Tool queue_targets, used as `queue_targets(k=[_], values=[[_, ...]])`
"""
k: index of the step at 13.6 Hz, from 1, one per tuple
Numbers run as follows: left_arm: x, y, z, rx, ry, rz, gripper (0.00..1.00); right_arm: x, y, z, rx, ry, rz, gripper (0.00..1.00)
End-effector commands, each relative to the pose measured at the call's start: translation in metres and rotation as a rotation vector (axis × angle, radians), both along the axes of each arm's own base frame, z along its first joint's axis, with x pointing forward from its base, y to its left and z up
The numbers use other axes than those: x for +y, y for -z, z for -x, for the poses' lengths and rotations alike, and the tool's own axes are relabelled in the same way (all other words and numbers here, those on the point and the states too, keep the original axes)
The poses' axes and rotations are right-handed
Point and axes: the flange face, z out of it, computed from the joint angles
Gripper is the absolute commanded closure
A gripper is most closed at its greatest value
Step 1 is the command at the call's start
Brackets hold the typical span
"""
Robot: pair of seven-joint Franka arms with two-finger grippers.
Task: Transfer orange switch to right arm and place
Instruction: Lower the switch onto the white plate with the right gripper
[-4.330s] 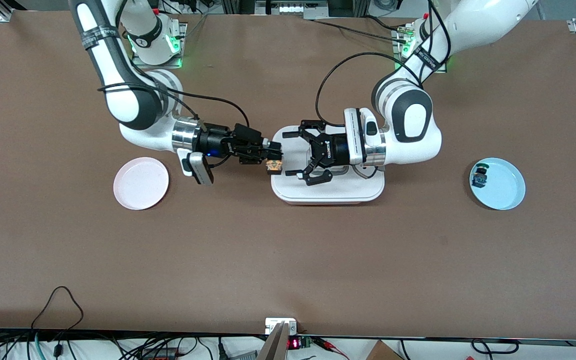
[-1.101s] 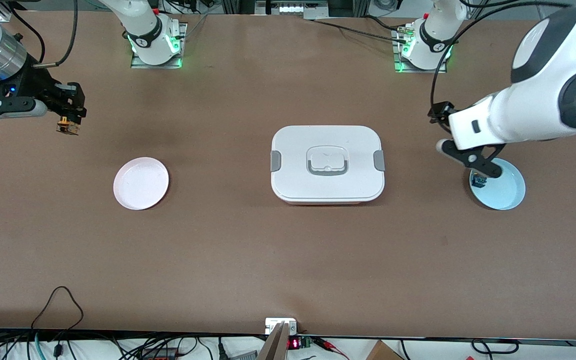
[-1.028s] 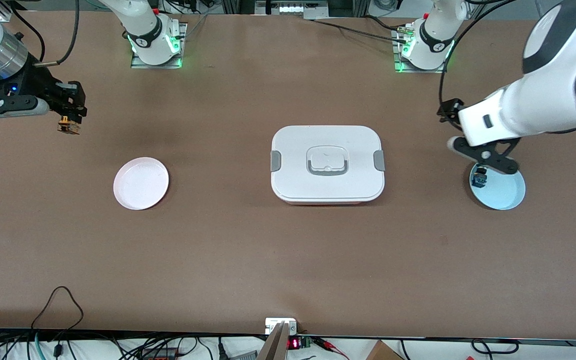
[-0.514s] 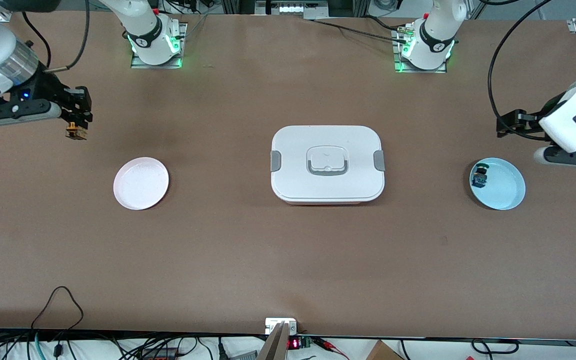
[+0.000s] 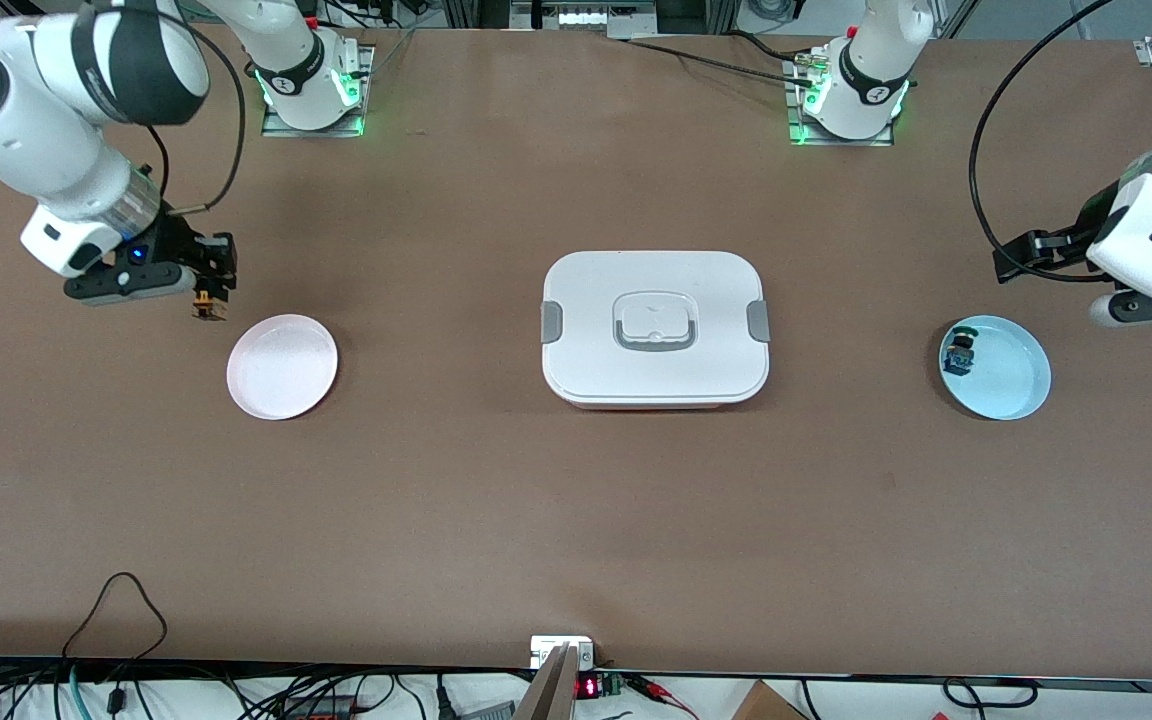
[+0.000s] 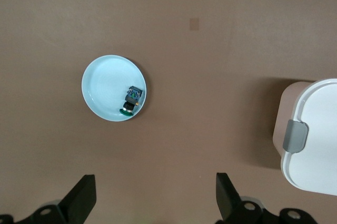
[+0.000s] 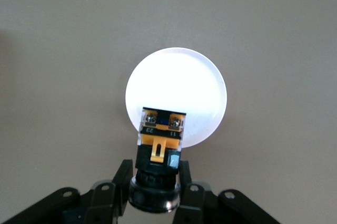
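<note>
The white lidded rectangular box (image 5: 654,328) sits mid-bench (image 5: 576,520). Toward the right arm's end lies the round pink plate (image 5: 282,366), and the right gripper (image 5: 208,300) hangs over it, holding the orange switch (image 5: 205,306). Toward the left arm's end, the round light-blue plate (image 5: 1006,375) carries the small blue-green push-button part (image 5: 959,352); the left gripper (image 5: 1086,275) is up near that plate.
</note>
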Motion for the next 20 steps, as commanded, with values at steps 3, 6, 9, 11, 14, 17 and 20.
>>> queue_targets(k=[3, 6, 9, 11, 14, 17, 20], values=[[0.023, -0.001, 0.039, -0.128, -0.049, 0.035, 0.0, -0.008, 0.076, -0.026, -0.019, -0.022, 0.003, 1.0], [0.022, -0.002, 0.045, -0.13, -0.047, 0.038, 0.0, -0.009, 0.109, -0.029, -0.022, -0.027, 0.003, 1.0], [0.017, -0.007, 0.038, -0.138, 0.002, 0.042, 0.0, -0.009, 0.132, -0.026, -0.033, -0.028, 0.001, 1.0], [0.026, -0.009, 0.037, -0.145, -0.018, 0.069, 0.0, -0.01, 0.142, -0.027, -0.034, -0.028, 0.002, 1.0], [0.025, -0.006, 0.019, -0.141, -0.02, 0.07, 0.0, -0.009, 0.169, -0.03, -0.062, -0.023, -0.001, 1.0], [0.022, -0.009, 0.02, -0.13, -0.015, 0.07, 0.0, -0.009, 0.192, -0.026, -0.068, -0.02, -0.001, 1.0], [0.024, -0.008, 0.021, -0.124, -0.018, 0.067, 0.0, -0.008, 0.206, -0.023, -0.083, -0.019, -0.002, 1.0]])
